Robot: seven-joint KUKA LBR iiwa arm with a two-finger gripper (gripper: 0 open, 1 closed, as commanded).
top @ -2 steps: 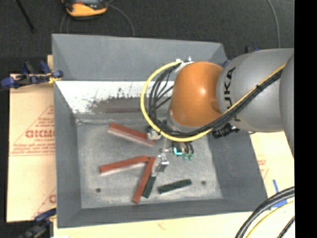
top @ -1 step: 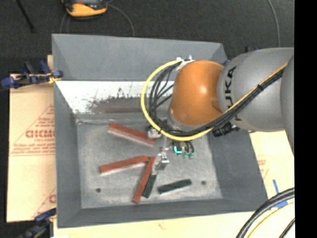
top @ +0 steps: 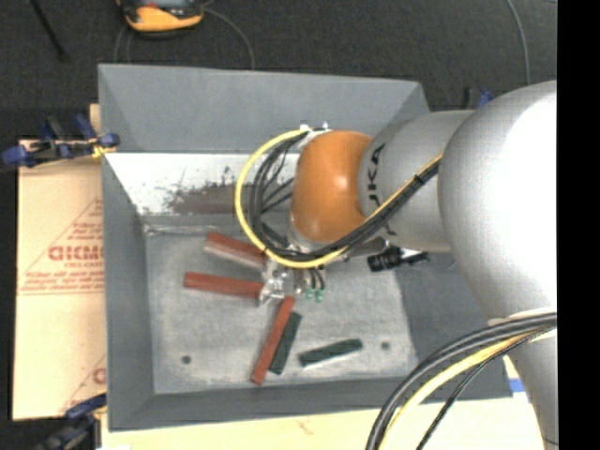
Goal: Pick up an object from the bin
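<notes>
My gripper [top: 276, 287] hangs low over the middle of the bin, just under the arm's orange cover. A flat red-brown bar [top: 219, 284] lies to its left, and the bar's right end reaches the gripper. A second red-brown bar [top: 232, 247] lies above it, its right end hidden under the arm. A third red-brown bar [top: 270, 345] runs diagonally down from the gripper towards the front wall, with a dark green bar [top: 287, 343] close along its right side.
Another dark green bar [top: 330, 351] lies alone near the front right of the bin floor. The arm and its yellow cable loop cover the bin's back right part. Dark smudges mark the back wall.
</notes>
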